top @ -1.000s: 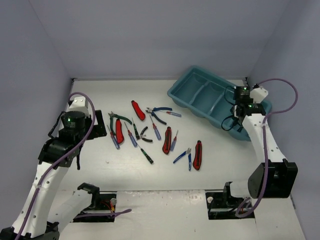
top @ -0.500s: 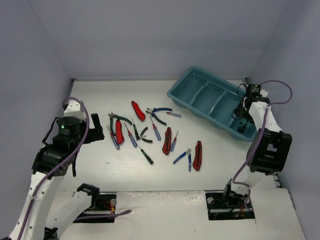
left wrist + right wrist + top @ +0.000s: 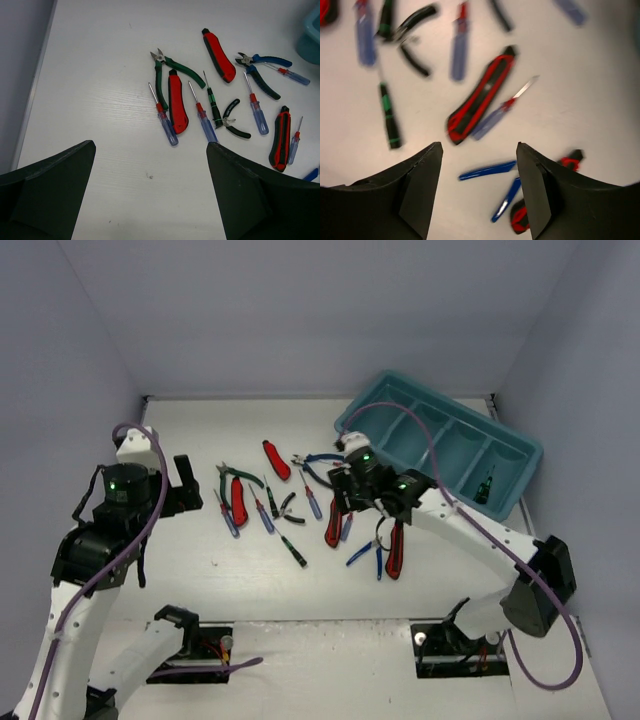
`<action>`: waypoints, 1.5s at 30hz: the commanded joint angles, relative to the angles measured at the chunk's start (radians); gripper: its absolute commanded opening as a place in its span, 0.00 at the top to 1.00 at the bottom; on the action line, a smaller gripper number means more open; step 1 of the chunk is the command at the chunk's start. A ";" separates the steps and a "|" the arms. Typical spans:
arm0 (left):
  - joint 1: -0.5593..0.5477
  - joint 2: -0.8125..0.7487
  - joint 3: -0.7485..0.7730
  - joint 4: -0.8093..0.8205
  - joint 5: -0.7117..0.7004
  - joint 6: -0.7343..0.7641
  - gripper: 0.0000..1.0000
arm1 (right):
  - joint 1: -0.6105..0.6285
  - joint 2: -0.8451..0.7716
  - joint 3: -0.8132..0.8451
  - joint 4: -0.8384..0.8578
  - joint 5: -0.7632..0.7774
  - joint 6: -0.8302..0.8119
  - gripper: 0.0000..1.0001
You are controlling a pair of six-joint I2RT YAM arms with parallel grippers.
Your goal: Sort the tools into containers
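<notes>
While your right end effector [image 3: 479,148] is hovering spread and empty above the red-and-black plastic utility knife [image 3: 480,97] at the centre, you are likely starting a pick: lowering, pinching, then carrying to the long teal plastic tray [image 3: 465,410] at two o'clock.

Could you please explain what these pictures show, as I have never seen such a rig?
Two white robot arms are bolted at the near edge of a pale table, each ending in a two-finger claw. One picture looks down from above; the other two come from wrist cameras, so the dark shapes at the bottom are the claw's own fingers. On the table lie small hand tools: red-handled utility knives, green- or blue-handled pliers, thin screwdrivers. At the far right sits a long teal-blue plastic tray with four compartments; one dark tool lies in the rightmost. The left claw and the right claw are both open and empty.
</notes>
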 commanded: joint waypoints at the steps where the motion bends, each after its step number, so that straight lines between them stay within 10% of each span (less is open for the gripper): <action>1: -0.003 0.037 0.045 0.024 -0.025 0.016 0.08 | 0.220 0.094 -0.004 0.029 0.032 0.042 0.43; 20: -0.006 0.003 0.016 -0.012 0.009 -0.014 0.08 | 0.376 0.487 0.102 0.141 -0.011 0.054 0.49; 26: -0.006 -0.005 0.001 -0.021 0.022 -0.022 0.08 | 0.375 0.498 0.096 0.145 0.039 0.063 0.88; 31: -0.006 -0.006 -0.001 -0.020 0.026 -0.022 0.08 | 0.348 0.398 0.069 0.142 0.080 0.066 1.00; 37: -0.006 -0.005 -0.009 -0.020 0.029 -0.022 0.08 | 0.164 0.142 0.047 0.071 0.142 0.085 1.00; 45: -0.007 -0.002 -0.018 -0.020 0.044 -0.030 0.08 | -0.472 -0.116 0.026 -0.046 0.158 0.078 1.00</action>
